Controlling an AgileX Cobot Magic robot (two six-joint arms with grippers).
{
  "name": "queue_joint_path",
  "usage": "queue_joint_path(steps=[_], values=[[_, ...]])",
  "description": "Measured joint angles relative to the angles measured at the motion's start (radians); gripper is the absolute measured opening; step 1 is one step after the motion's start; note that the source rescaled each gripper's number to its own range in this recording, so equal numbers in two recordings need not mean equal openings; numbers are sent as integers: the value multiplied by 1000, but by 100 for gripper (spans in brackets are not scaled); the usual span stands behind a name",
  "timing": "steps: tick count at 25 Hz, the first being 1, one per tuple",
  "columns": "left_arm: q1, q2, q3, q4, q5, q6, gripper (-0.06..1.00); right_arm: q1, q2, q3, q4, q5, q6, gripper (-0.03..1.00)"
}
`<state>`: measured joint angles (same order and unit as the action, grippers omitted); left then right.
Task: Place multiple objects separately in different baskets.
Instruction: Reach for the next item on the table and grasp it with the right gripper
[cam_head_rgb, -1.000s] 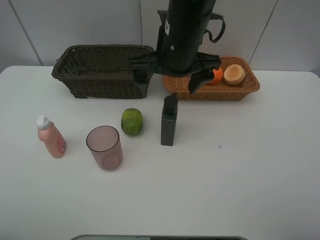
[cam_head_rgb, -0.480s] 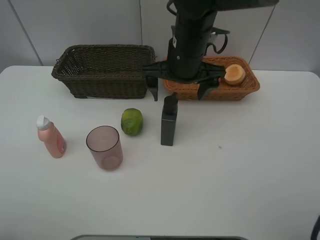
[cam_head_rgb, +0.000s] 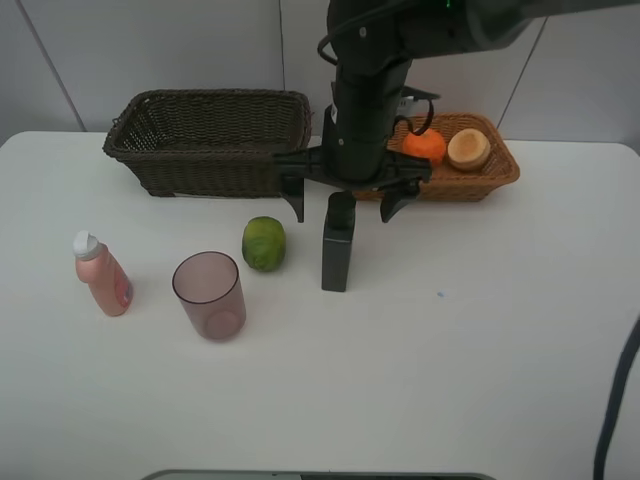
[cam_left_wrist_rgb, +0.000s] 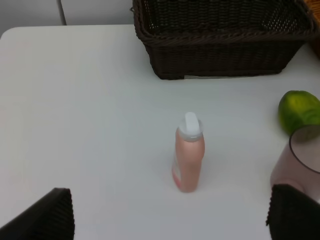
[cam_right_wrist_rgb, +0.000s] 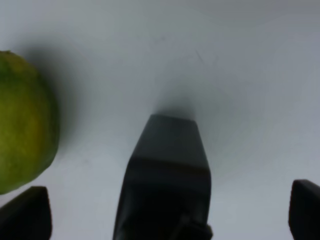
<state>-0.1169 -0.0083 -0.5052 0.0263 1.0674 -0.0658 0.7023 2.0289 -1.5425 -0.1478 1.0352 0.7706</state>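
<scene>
The right end effector (cam_head_rgb: 340, 207) is hanging wide open over the dark grey bottle (cam_head_rgb: 338, 250), with a finger on either side of its top, gripping nothing. The bottle is standing upright on the table (cam_head_rgb: 480, 350), just beside the green fruit (cam_head_rgb: 264, 243). The mandarin (cam_head_rgb: 424, 146) is sitting in the orange-tan basket (cam_head_rgb: 495, 178) (next to a tan round fruit (cam_head_rgb: 469, 149)). The left end effector (cam_left_wrist_rgb: 172, 215) is gaping wide too, empty, facing the pink bottle (cam_left_wrist_rgb: 189, 160).

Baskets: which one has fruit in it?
The shallow orange-tan basket, holding a mandarin and a paler round fruit; the deep dark brown basket shows none.
</scene>
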Motion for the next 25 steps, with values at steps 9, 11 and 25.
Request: queue_joint_path(steps=[9, 11, 25], values=[[0, 0, 0, 0, 0, 0, 99, 0, 48, 0, 22, 6, 0, 100], [0, 0, 0, 0, 0, 0, 99, 0, 53, 0, 22, 7, 0, 96], [0, 0, 0, 0, 0, 0, 99, 0, 56, 0, 22, -1, 0, 1]])
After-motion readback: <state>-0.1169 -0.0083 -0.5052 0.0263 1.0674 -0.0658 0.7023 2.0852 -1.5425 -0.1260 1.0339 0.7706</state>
